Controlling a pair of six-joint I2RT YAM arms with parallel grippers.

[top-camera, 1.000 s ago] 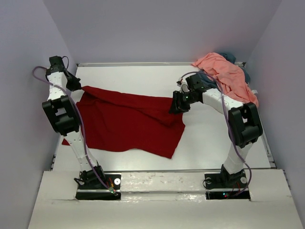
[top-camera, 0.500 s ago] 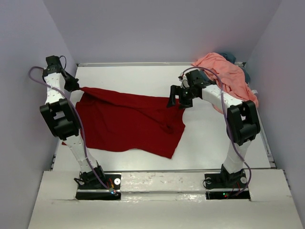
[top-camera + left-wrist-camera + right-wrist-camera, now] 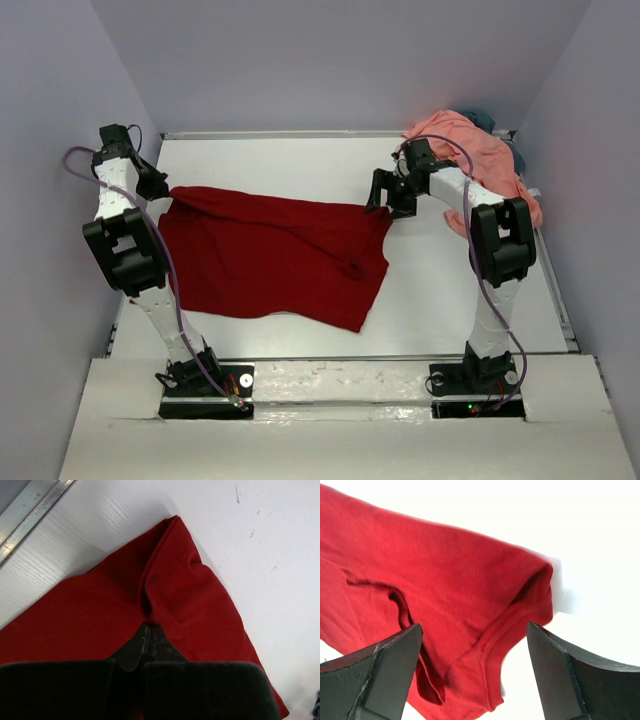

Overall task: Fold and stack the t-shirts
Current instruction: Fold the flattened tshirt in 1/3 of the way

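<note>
Here the left end effector (image 3: 150, 631) clamps the dark red t-shirt's (image 3: 270, 255) far-left corner, the right end effector (image 3: 472, 630) gapes wide above its far-right corner; spread on the desk (image 3: 450, 290), it's limp, light cloth, so grab hems or corners.

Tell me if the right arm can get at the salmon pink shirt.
Likely yes: the right end effector is open and empty, and the salmon pink shirt lies heaped right beside that arm.

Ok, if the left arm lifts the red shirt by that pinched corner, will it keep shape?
Doubtful: the red shirt bunches into soft folds at the shut left gripper, so it should sag. Likely light, being thin cloth. The open right gripper holds nothing, so that side would trail.
</note>
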